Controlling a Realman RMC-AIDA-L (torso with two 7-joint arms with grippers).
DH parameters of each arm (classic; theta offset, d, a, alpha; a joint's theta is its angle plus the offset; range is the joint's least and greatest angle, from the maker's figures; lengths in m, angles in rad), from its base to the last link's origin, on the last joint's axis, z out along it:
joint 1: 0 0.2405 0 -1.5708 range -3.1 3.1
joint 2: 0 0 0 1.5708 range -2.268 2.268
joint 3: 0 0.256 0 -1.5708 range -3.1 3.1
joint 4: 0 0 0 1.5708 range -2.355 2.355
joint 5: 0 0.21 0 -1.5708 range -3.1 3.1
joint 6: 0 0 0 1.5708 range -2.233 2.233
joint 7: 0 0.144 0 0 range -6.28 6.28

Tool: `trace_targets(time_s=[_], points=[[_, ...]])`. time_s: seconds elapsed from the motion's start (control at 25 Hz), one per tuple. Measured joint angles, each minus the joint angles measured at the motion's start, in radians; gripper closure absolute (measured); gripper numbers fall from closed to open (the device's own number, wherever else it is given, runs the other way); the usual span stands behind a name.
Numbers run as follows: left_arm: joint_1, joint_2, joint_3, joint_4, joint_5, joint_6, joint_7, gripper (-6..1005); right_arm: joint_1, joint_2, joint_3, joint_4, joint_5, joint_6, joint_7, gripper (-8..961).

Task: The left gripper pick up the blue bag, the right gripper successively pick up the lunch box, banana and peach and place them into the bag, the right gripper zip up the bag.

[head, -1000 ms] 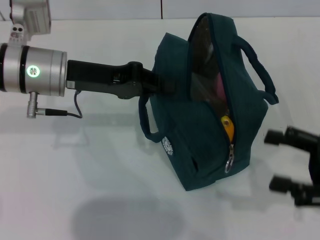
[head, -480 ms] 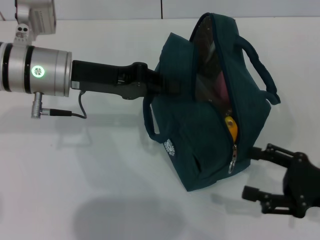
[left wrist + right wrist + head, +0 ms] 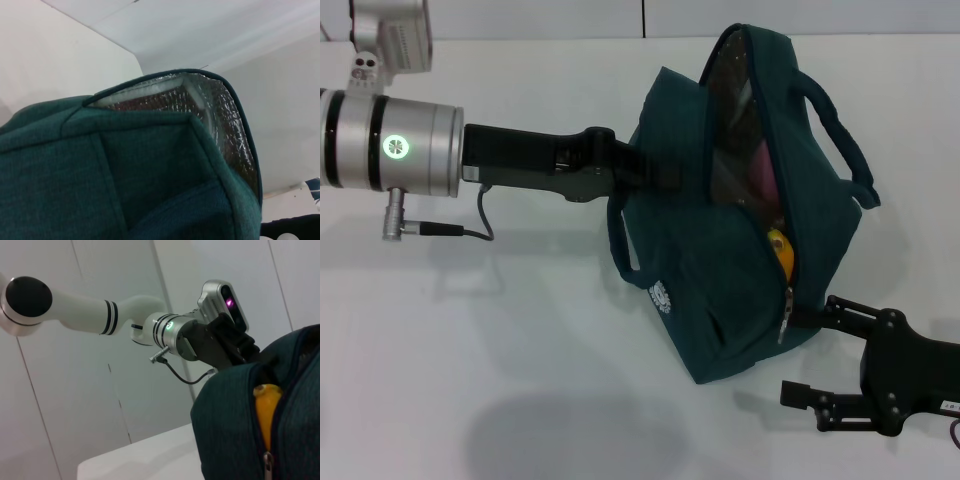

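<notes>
The blue bag (image 3: 720, 250) stands tilted on the white table, its mouth partly unzipped. My left gripper (image 3: 655, 175) is shut on its upper left edge, fingertips visible against the fabric. Inside, the peach (image 3: 762, 168) shows as a pink patch, and the banana's (image 3: 780, 250) yellow end sticks out of the slit above the metal ring zipper pull (image 3: 786, 318). The lunch box is hidden. My right gripper (image 3: 812, 348) is open low beside the bag's zipper end, its upper finger close to the pull. The right wrist view shows the banana (image 3: 265, 410) and the zipper pull (image 3: 268, 463) close up. Teal fabric and foil lining (image 3: 220, 120) fill the left wrist view.
The bag's two loop handles (image 3: 840, 140) hang to either side. White table (image 3: 470, 350) surrounds the bag, with a wall seam at the back. The left arm's silver cuff (image 3: 390, 150) and cable (image 3: 460, 232) reach in from the left.
My right gripper has moved left and down, from the far right edge to right beside the bag's zipper end. The bag and left arm shifted slightly right early on, then held still.
</notes>
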Motion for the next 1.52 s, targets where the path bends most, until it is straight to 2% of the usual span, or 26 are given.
trace_targets(time_s=[0.36, 0.64, 1.52], points=[[-0.005, -0.002, 0.000, 0.000, -0.001, 0.000, 0.000, 957, 0.012, 0.005, 0.001, 0.010, 0.005, 0.019, -0.039, 83], [-0.004, -0.006, 0.000, 0.000, -0.001, 0.000, 0.000, 957, 0.043, 0.009, -0.075, 0.012, 0.041, 0.018, -0.043, 83], [0.000, 0.002, -0.003, 0.000, -0.002, 0.000, 0.000, 956, -0.003, 0.001, -0.067, 0.025, 0.092, 0.015, -0.062, 85]])
